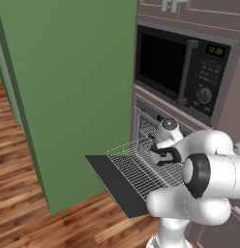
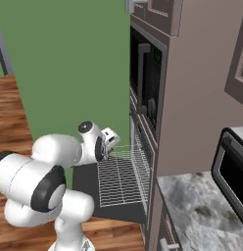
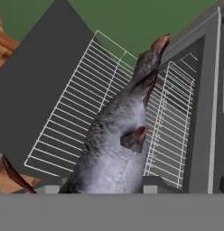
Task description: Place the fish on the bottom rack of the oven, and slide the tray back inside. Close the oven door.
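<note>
- The large built-in oven (image 1: 147,121) with a grey steel frame and narrow control strip serves as the landmark; it sits in a brown cabinet column directly below the black microwave (image 1: 182,72) with a green clock and round dial.
- The oven door (image 1: 112,181), a wide flat black panel, is fully lowered and lies level in front of the oven's mouth, above the wooden plank floor (image 1: 25,208).
- The bottom rack (image 1: 136,167), a flat silver wire-grid shelf of thin parallel bars, is drawn out of the oven and extends over the lowered door; in the right base view the same grid (image 2: 118,181) reaches from the cavity outward.
- The pincer (image 1: 152,137) is held just in front of the oven's mouth, above the inner part of the drawn-out rack; from the right it appears as a pale block (image 2: 110,138) just left of the oven's front.
- The pincer is clenched on the grey, long-bodied fish (image 3: 118,144) with reddish-brown fins and tail.
- In the hand view the fish hangs from the pincer over the rack, its tail pointing toward the rack's far edge and the oven's frame; contact between fish and bars cannot be determined.
- A green wall (image 1: 68,87) stands to the left of the oven.
- A mottled grey stone worktop (image 2: 202,211) lies right of the oven column.
</note>
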